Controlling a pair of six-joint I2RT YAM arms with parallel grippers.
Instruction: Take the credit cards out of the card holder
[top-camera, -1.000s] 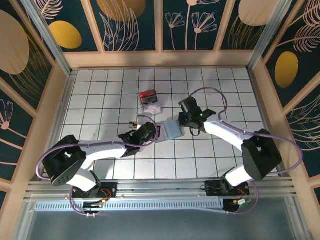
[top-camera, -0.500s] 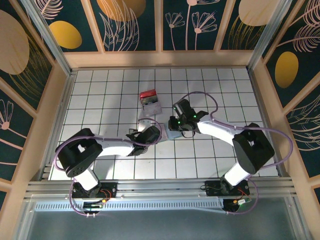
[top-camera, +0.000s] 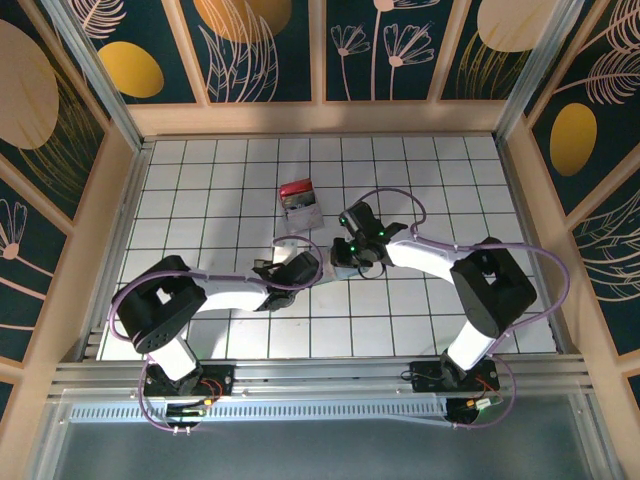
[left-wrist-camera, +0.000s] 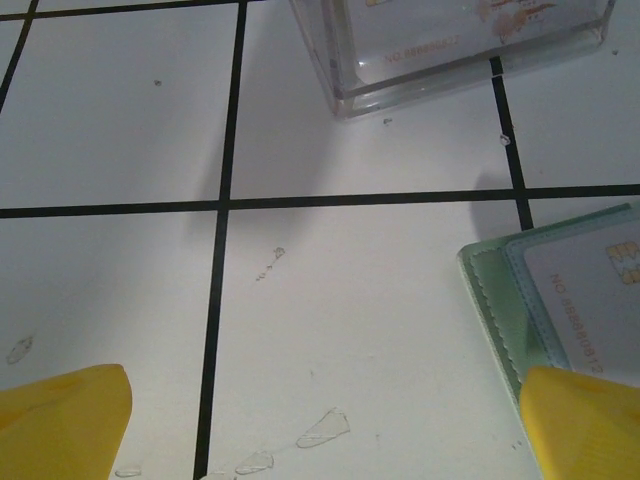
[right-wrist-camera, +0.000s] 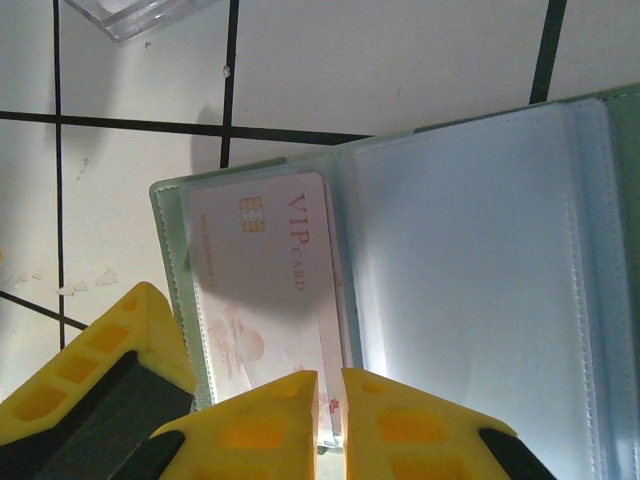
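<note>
White tiled table (top-camera: 200, 190), viewed from above: your right arm (top-camera: 440, 255) has swung in toward the centre over the last second, folding its elbow tighter. The left arm (top-camera: 230, 290) has mainly dropped lower. The right gripper (right-wrist-camera: 330, 400) has come down from the far right onto the holder (right-wrist-camera: 480, 250), which lies open mid-table, and now hides most of it from overhead. Its jaws have narrowed to a thin slit, with the tips at the near edge of the left leaf. You cannot tell whether they pinch anything. The left gripper (left-wrist-camera: 322, 420) hangs fully spread and grasps nothing, just left of the holder, with one finger over the near part of that leaf. One card (right-wrist-camera: 265, 270), marked VIP, still sits in the left leaf's pocket. The right leaf looks like bare plastic. By that reading the extraction is only starting, and the card is not yet drawn.

For room to move, the wooden walls (top-camera: 320, 118) stand well apart from the work on every side. The red-topped block (top-camera: 299, 200) sits just beyond the holder to the far left, its clear base near the holder's far left corner, so a card pulled that way would likely meet it. Open tiles lie to the near side and the right. The tightest spot is between your two grippers, which stand just beside each other over the left leaf. A sideways draw to the left risks a brush with the spread fingers.
</note>
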